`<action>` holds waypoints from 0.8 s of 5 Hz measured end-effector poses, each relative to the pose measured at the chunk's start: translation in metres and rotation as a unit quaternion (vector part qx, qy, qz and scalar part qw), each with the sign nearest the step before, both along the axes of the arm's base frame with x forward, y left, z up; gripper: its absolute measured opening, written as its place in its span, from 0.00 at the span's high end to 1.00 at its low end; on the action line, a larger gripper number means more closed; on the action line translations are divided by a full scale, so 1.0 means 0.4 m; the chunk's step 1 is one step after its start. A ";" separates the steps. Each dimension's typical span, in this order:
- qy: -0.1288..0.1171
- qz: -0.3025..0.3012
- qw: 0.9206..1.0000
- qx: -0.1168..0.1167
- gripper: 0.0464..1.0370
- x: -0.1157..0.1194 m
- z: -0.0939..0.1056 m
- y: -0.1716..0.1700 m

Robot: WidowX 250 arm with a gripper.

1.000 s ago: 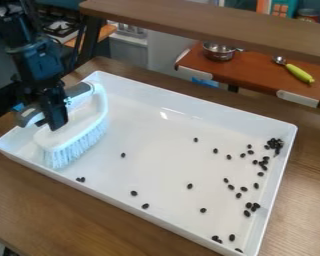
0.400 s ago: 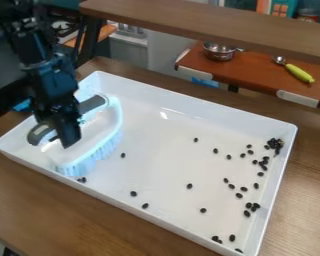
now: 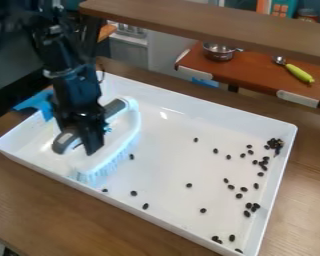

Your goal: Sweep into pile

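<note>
The black gripper [image 3: 92, 147] is at the left part of the white tray [image 3: 169, 220], shut on the grey handle of a white brush [image 3: 126, 131]. The brush's pale bristles point down onto the tray floor. Several dark beans [image 3: 244, 189] lie scattered over the middle and right of the tray, with a dense clump [image 3: 275, 144] in the far right corner. Close to the bristles' right side is one bean [image 3: 131, 157], and another bean [image 3: 104, 190] sits by the near wall just past the brush's front end.
The tray's raised walls stand on a brown wooden table [image 3: 69, 215]. Behind it, a wooden shelf [image 3: 209, 25] crosses the top. On a reddish-brown counter [image 3: 249, 72] are a metal pot [image 3: 219, 51] and a spoon with a green handle [image 3: 299, 73].
Gripper and brush have moved right across the tray, slightly toward the near side. The beans beside the bristles have shifted right; those at the far right look unmoved.
</note>
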State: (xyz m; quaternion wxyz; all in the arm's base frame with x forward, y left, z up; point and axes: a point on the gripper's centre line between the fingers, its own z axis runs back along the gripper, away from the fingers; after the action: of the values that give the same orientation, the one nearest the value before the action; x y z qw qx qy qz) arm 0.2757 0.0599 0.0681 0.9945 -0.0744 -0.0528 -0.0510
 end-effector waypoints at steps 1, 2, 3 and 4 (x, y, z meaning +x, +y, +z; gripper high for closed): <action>0.002 0.011 1.000 -0.014 0.55 0.010 -0.001 -0.063; 0.009 0.010 0.999 -0.034 0.55 0.009 -0.001 -0.144; 0.015 0.009 0.999 -0.049 0.55 0.005 -0.001 -0.210; 0.017 0.004 0.998 -0.061 0.55 -0.006 -0.004 -0.270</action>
State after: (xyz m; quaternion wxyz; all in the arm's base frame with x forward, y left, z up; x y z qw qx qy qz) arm 0.2735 -0.0480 0.0666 0.9890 -0.1360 -0.0392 -0.0422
